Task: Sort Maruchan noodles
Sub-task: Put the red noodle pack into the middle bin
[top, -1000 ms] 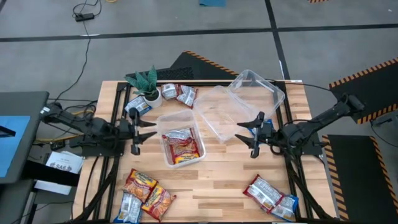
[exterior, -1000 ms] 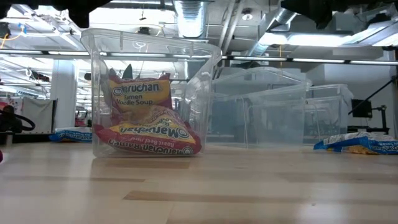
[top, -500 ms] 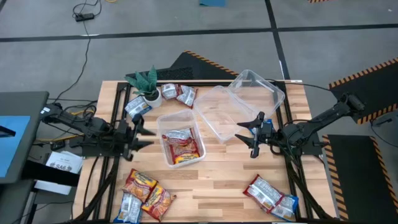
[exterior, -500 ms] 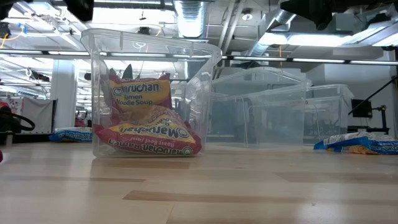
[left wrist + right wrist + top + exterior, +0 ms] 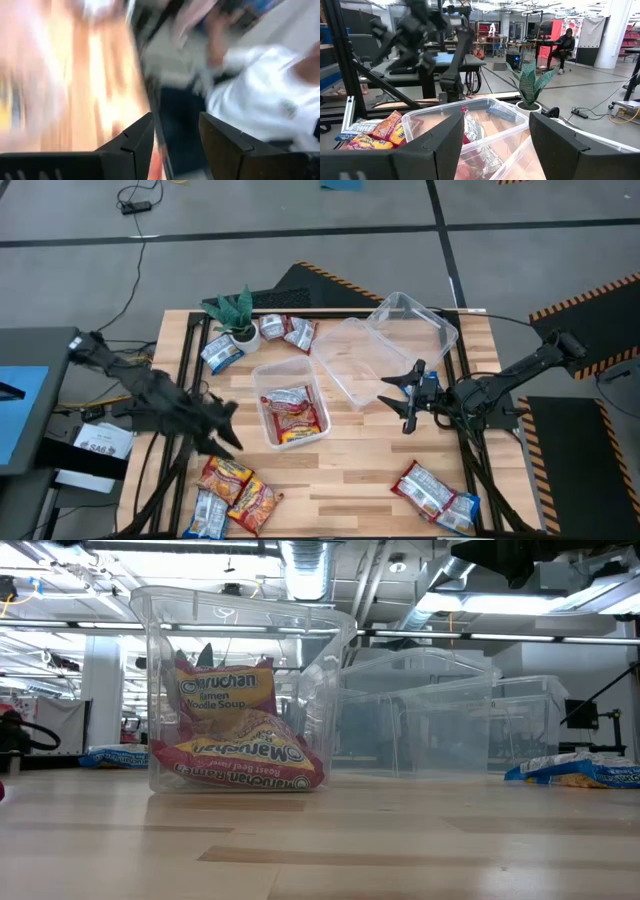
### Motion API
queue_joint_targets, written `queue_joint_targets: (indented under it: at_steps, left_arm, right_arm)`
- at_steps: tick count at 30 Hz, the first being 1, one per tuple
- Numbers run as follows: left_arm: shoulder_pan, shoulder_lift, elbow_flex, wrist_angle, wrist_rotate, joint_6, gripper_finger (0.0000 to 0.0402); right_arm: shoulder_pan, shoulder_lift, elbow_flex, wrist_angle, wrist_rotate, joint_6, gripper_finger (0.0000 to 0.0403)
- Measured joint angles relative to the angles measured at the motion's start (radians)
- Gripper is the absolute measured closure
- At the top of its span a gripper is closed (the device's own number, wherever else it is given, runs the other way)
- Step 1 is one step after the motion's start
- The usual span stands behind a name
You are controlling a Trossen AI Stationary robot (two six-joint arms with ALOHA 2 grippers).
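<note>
Two red Maruchan packets (image 5: pixel 292 412) lie in a clear tub (image 5: pixel 268 372) at the table's middle; the low view shows them leaning on its wall (image 5: pixel 235 735). Loose packets lie in a near-left pile (image 5: pixel 232 488), a near-right pair (image 5: pixel 436 492), and a far group (image 5: pixel 286 331) with a blue one (image 5: pixel 221 352). My left gripper (image 5: pixel 228 428) is open and hovers left of the tub, high over the table and short of the near-left pile; its wrist view (image 5: pixel 175 137) is blurred. My right gripper (image 5: pixel 404 402) is open and stands right of the tub, its fingers framing it in the wrist view (image 5: pixel 495 145).
Two more clear tubs (image 5: pixel 352 363) (image 5: pixel 412 326) lie toward the far right. A small potted plant (image 5: pixel 236 316) stands at the far left, beside the far packets. A black frame rail runs along the table's far and side edges. People show in the room beyond.
My left arm has swung away from the tub's left side toward the table's near edge and turned its gripper toward the near-left pile of packets; it is moving fast, as its wrist view is smeared. The right arm and all packets have stayed put.
</note>
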Motion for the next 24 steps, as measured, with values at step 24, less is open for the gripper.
queue_joint_targets:
  at_steps: [24]
  left_arm:
    - [-0.416, 0.755, 0.373, -0.822, -0.183, -0.816, 0.0257]
  right_arm:
    - [-0.001, 0.000, 0.001, -0.009, 0.006, -0.098, 0.0155]
